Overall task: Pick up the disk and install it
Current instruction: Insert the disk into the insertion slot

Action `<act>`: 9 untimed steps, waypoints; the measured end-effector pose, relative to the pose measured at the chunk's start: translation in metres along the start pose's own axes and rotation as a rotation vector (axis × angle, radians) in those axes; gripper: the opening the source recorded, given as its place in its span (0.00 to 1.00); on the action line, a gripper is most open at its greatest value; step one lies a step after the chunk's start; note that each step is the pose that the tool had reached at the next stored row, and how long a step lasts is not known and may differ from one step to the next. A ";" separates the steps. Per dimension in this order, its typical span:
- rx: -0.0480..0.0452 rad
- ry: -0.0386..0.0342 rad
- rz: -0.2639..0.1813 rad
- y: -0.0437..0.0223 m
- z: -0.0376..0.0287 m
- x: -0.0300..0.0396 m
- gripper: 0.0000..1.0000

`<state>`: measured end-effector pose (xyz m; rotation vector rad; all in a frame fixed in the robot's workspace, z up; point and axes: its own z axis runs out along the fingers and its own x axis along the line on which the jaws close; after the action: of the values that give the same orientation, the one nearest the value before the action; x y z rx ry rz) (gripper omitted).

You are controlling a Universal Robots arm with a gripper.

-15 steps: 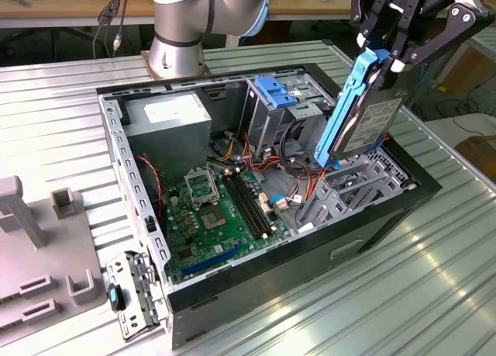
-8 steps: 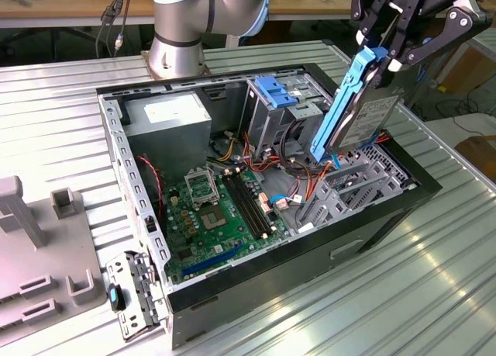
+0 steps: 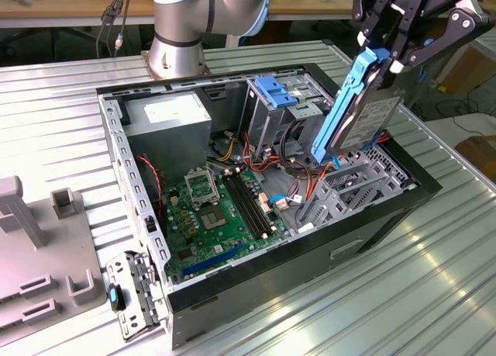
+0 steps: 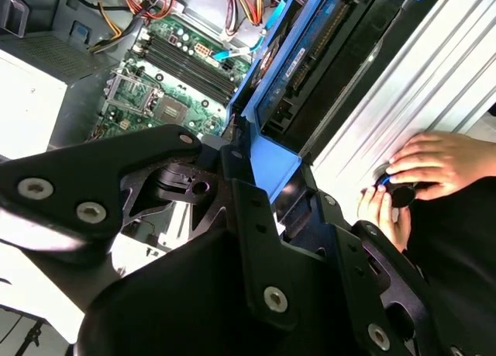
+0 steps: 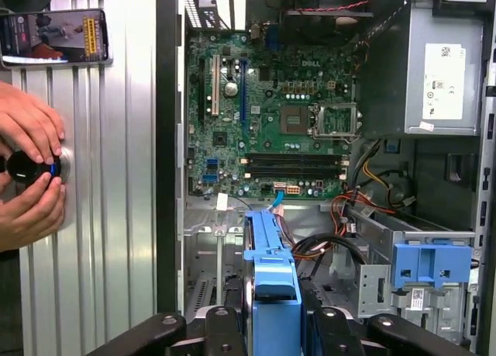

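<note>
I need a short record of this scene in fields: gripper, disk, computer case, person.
gripper: shut on the disk, at its upper end
disk: tilted, in the air above the open case, not seated
computer case: lying on its side, panel off, motherboard exposed
person: hands on a black knob beside the case

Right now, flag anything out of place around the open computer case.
A person's hands rest on a black knob on the table beside the case, close to where the robot's hand holds the disk tilted above it.
</note>
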<state>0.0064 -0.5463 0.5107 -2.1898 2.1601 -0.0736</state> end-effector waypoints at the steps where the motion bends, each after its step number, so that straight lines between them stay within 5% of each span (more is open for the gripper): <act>1: 0.0000 0.0000 0.000 0.0000 0.0000 0.0010 0.37; 9: 0.0000 0.0000 0.000 0.0001 0.0000 0.0066 0.37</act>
<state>0.0064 -0.5530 0.5106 -2.1897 2.1602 -0.0736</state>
